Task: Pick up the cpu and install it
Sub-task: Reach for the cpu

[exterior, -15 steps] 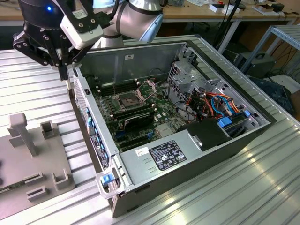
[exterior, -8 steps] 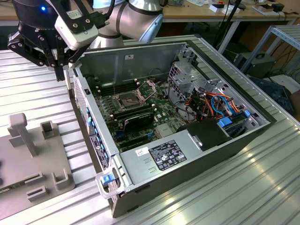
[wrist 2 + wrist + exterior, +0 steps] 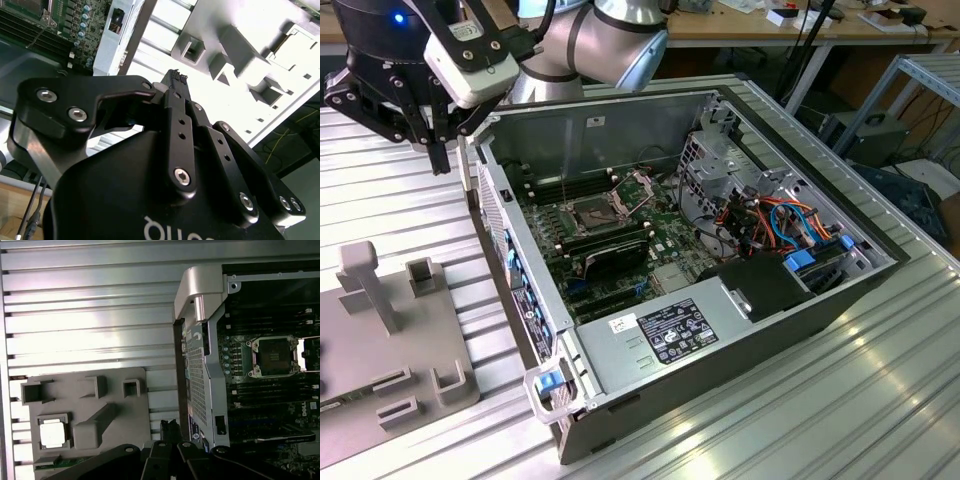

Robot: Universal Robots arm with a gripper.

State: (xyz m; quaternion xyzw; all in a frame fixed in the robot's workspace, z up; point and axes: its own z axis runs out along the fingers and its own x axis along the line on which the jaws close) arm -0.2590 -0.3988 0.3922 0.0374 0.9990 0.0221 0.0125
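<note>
The cpu [image 3: 53, 434], a small silvery square chip, lies in a pocket of the grey fixture plate [image 3: 115, 390]. My black gripper [image 3: 438, 160] hangs above the ribbed table between that plate and the open computer case [image 3: 740, 330], apart from the chip. In both wrist views the fingertips [image 3: 175, 79] meet, shut with nothing between them; they also show near the case wall [image 3: 170, 429]. The dark square socket [image 3: 274, 356] on the motherboard stands open with its metal frame raised [image 3: 595, 212].
The grey fixture plate [image 3: 390, 330] carries upright posts and small pockets. The case's perforated side wall [image 3: 197, 385] stands close to my fingers. Cables and drive bays [image 3: 780, 225] fill the case's far end. Benches stand behind.
</note>
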